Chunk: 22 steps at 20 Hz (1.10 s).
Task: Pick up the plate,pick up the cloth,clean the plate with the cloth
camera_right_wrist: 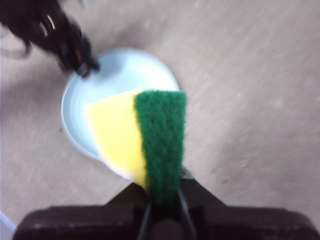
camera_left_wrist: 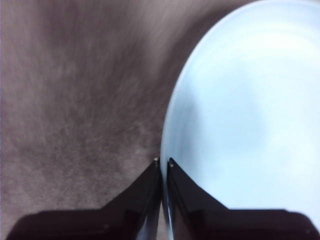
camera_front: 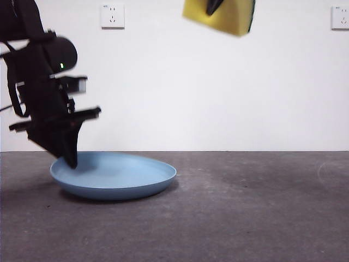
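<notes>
Illumination is even and diffuse, from overhead. The round light-blue plastic plate (camera_front: pixel 117 176) casts a soft shadow on the grey bench (camera_front: pixel 245 218). Both wrist views are motion-blurred (bench texture streaked). The yellow foam sponge with green scouring layer (camera_right_wrist: pixel 142 140) appears soft-edged.

No text, label, brand or number can be read; small marks above the wall sockets (camera_front: pixel 112 16) are too tiny.

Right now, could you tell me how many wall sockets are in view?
2: one wall socket high on the wall above the left tool, another socket cut by the front view's right edge.
</notes>
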Each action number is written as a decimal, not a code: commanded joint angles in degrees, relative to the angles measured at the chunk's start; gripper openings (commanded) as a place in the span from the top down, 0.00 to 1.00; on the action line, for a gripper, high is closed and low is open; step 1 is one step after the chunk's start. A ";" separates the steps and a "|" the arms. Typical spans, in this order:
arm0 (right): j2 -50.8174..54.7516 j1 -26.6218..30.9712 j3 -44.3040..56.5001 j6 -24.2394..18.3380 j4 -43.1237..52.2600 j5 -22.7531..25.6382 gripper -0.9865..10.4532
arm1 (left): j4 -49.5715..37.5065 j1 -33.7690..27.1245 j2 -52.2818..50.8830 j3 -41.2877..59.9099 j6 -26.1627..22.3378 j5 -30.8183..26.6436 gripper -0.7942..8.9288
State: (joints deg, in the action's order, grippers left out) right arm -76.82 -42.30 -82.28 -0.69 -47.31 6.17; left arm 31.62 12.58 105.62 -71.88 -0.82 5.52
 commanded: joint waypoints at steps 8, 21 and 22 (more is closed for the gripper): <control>0.55 3.04 0.39 0.72 -0.02 8.15 0.93 | 1.27 1.01 -2.89 0.15 2.73 -0.24 0.46; -24.50 11.43 0.39 5.27 1.88 7.67 0.93 | 7.93 2.86 -44.19 0.15 5.70 6.91 0.46; -26.69 11.58 0.39 5.38 2.58 7.63 0.93 | 9.05 2.86 -46.45 0.15 5.70 6.84 0.46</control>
State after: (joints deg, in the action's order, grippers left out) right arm -102.94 -30.81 -82.28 3.70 -44.75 13.72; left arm 40.58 15.22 59.27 -71.92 4.56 12.49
